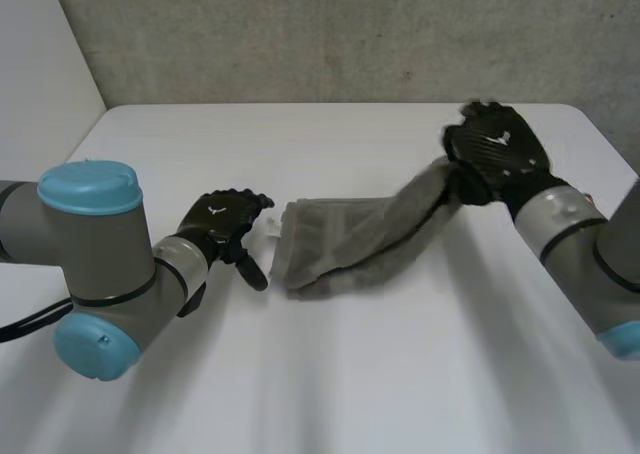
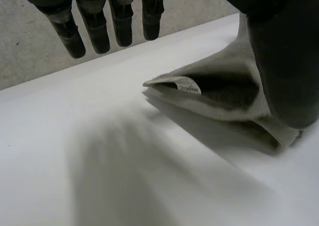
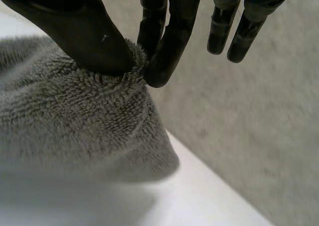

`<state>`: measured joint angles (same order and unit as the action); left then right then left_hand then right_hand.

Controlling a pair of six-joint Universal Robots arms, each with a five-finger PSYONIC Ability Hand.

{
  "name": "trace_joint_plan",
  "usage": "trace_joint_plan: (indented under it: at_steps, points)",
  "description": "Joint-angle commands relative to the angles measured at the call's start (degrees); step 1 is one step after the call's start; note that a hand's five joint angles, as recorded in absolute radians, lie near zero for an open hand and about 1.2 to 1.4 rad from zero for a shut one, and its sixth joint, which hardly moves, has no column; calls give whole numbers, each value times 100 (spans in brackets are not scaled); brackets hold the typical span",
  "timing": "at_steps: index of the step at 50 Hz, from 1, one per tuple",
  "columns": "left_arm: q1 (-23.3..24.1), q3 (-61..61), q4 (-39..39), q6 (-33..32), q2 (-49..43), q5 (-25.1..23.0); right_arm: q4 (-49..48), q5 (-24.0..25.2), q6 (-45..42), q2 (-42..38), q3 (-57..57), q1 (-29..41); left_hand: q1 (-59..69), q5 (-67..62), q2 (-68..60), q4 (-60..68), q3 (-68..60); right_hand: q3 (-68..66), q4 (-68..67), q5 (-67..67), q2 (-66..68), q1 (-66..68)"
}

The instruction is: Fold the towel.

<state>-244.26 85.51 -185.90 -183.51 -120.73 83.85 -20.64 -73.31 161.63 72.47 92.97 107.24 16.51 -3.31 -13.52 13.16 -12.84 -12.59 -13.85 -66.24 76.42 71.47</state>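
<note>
A grey towel (image 1: 360, 242) lies folded in the middle of the white table (image 1: 330, 374), its right end lifted off the surface. My right hand (image 1: 497, 154) is raised at the right and pinches that end; in the right wrist view the thumb (image 3: 79, 27) and fingers (image 3: 167, 42) clamp the towel's edge (image 3: 75, 111). My left hand (image 1: 225, 224) hovers over the table just left of the towel with its fingers (image 2: 94, 22) straight. Its thumb (image 2: 279, 61) hangs just left of the towel's near left corner (image 2: 224, 96), where a white label (image 2: 188, 88) shows.
A grey wall (image 1: 350, 34) runs behind the table's far edge. Bare white tabletop lies in front of the towel and along the far side.
</note>
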Motion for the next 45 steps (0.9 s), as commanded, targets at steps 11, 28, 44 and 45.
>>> trace_joint_plan:
  at_steps: [11, 28, 44, 45]
  points:
    - [-166, -61, -8, 0, 322, 8, 165, 343, -456, -1682, -1588, 2054, -663, 331, 364, -316, 284, 259, 385, -376, 358, 853]
    - [-518, -123, -87, 17, 586, -9, 288, 211, -501, -2360, -1853, 2512, -663, 331, 364, -316, 284, 259, 385, 6161, -6179, -5684]
    - [281, -921, -104, 53, 226, -1, 1264, -316, 1975, -752, -1352, 1020, -529, 209, 230, -316, 284, 259, 385, 6624, -7642, -7147]
    - [352, -992, -104, 53, 121, -1, 1264, -316, 1978, -752, -1352, 1018, -512, 192, 213, -316, 284, 259, 385, 6624, -7642, -7147]
